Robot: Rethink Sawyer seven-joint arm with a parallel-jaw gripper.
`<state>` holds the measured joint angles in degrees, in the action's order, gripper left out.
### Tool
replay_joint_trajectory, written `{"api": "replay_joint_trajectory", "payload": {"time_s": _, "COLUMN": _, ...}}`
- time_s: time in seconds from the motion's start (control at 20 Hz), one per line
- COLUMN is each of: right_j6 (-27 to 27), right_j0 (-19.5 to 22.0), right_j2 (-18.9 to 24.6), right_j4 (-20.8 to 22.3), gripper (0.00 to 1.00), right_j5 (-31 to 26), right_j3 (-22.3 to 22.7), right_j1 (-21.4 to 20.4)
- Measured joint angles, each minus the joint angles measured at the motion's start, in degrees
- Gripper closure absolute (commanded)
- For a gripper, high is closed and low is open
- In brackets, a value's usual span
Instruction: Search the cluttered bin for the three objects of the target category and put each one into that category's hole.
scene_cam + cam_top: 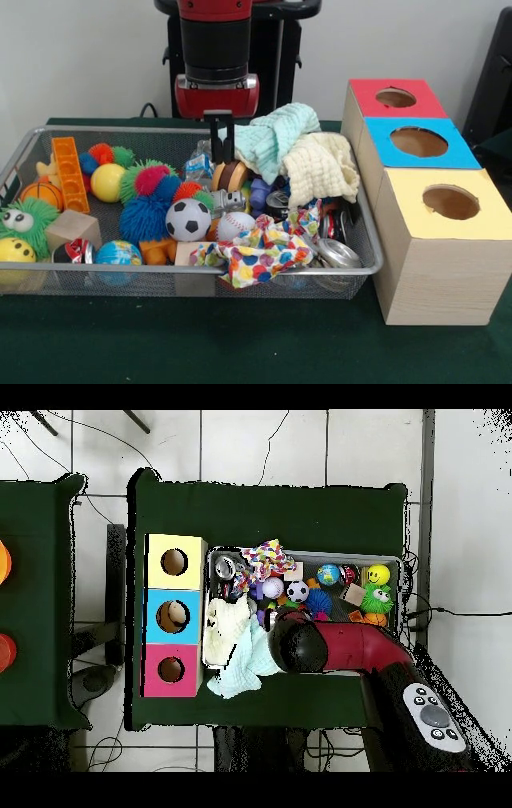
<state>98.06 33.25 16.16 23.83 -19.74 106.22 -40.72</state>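
Gripper (pixel 226 138) is lowered into wire bin (pixel 120 270) just left of mint cloth (pixel 276 132); fingers seen close together, nothing visibly held. Cloths piled near the three-hole box (pixel 432 232).

a red and black arm, seen from two sides

the robot's red and black cylindrical arm (pixel 216 48) shows, in the front view, a red band at the top edge, then a wide matte black sleeve with fine ribbing at its lower rim. below that sits a glossy red wrist housing (pixel 217 96) with a pale grey seam along its upper edge. a narrow black gripper (pixel 225 142) hangs from it; its two jaws show a narrow gap between them. a black pedestal stands behind. from overhead, the arm is a smooth red tube ending in a rounded black cap (pixel 303 646), with a light grey oval panel carrying dark round buttons (pixel 435 718) near the base.
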Motion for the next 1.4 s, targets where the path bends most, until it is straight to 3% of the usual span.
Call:
{"api": "replay_joint_trajectory", "payload": {"time_s": 0.65, "right_j6": 0.0, "right_j0": 0.5, "right_j2": 0.3, "right_j4": 0.0, "gripper": 1.0, "right_j5": 0.0, "right_j3": -1.1, "right_j1": 0.7}}
{"api": "replay_joint_trajectory", "payload": {"time_s": 1.4, "right_j6": 0.0, "right_j0": 7.3, "right_j2": 3.3, "right_j4": 0.0, "gripper": 1.0, "right_j5": 0.0, "right_j3": -2.4, "right_j1": 5.7}}
